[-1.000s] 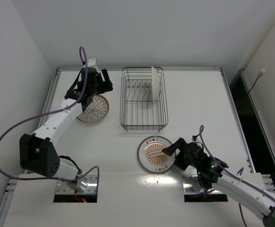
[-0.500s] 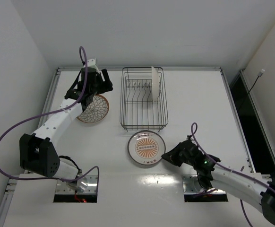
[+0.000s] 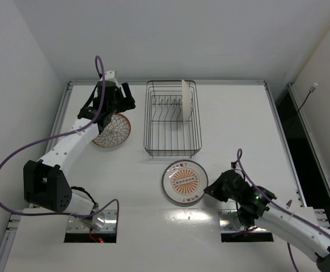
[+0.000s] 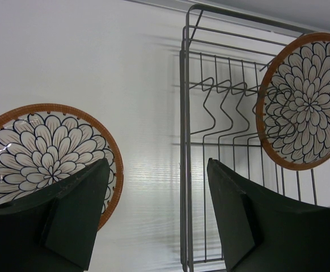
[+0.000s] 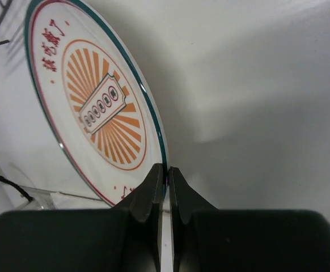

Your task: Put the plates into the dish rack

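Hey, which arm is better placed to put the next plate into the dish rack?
Right. The right gripper is shut on the rim of the sunburst plate, close to the dish rack. The left gripper hangs open over the floral plate.

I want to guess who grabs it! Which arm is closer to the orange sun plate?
The right. The right gripper is shut on the sunburst plate at its rim. The left gripper is far away, by the flower plate left of the dish rack.
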`<state>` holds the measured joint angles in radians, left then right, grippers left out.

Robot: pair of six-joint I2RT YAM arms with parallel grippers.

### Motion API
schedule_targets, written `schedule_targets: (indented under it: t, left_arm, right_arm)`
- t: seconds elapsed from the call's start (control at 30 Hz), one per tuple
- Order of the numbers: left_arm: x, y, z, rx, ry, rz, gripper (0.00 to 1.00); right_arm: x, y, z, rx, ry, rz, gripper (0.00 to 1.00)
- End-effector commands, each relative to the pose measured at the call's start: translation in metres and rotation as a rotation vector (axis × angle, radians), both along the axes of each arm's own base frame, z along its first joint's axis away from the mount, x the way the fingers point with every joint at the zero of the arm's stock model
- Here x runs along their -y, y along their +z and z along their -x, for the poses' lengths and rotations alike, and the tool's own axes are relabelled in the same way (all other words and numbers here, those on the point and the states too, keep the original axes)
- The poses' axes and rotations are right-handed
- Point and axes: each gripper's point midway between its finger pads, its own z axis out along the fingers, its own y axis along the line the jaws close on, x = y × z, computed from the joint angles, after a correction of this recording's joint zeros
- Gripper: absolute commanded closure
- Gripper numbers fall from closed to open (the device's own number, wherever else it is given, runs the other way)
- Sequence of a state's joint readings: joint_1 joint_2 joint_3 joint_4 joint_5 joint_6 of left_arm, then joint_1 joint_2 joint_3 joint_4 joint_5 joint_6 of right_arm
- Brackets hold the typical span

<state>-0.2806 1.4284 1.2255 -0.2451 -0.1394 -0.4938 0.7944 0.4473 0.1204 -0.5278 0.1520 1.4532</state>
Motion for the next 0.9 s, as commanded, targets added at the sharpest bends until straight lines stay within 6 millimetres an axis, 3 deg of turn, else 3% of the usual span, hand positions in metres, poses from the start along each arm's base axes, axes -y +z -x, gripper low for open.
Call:
schedule_targets:
  t: [0.0,0.23,0.3,0.37,0.47,0.57,0.6,0.67,0.7,0.87]
  left_arm:
    - [0.001,0.013,-0.004,0.047,0.002,0.007,0.33]
    - [-0.001,0.013,-0.004,0.048,0.011,0.003,0.33]
    - [-0.001,0.009,-0.005,0.040,0.007,-0.008,0.33]
    - [-0.001,0.009,-0.005,0.040,0.007,-0.008,0.33]
    - [-0.001,0.009,-0.005,0.040,0.007,-0.008,0.33]
    - [-0.001,0.009,-0.005,0.040,0.007,-0.008,0.33]
    - [-0.001,0.009,-0.005,0.040,0.007,-0.008,0.33]
    - [-0.001,0.009,-0.005,0.040,0.007,-0.008,0.33]
    - [-0.001,0.009,-0.005,0.040,0.007,-0.008,0.33]
    - [0.001,0.005,-0.006,0.030,-0.002,-0.007,0.33]
  right_arm:
    - [0.016,0.030,-0.003,0.060,0.034,0.117,1.00]
    - [0.027,0.114,-0.016,0.205,0.039,0.166,1.00]
    - [0.030,0.132,-0.021,0.249,0.042,0.191,1.00]
    - [0.032,0.136,-0.023,0.253,0.050,0.220,1.00]
    - [0.036,0.122,-0.022,0.218,0.063,0.280,1.00]
    - [0.025,0.107,-0.021,0.201,0.081,0.235,1.00]
    - [0.025,0.089,-0.018,0.176,0.085,0.241,1.00]
    - [0.015,0.079,-0.018,0.170,0.085,0.187,1.00]
    - [0.016,0.062,-0.014,0.142,0.087,0.193,1.00]
    - [0.006,0.034,-0.010,0.097,0.111,0.163,1.00]
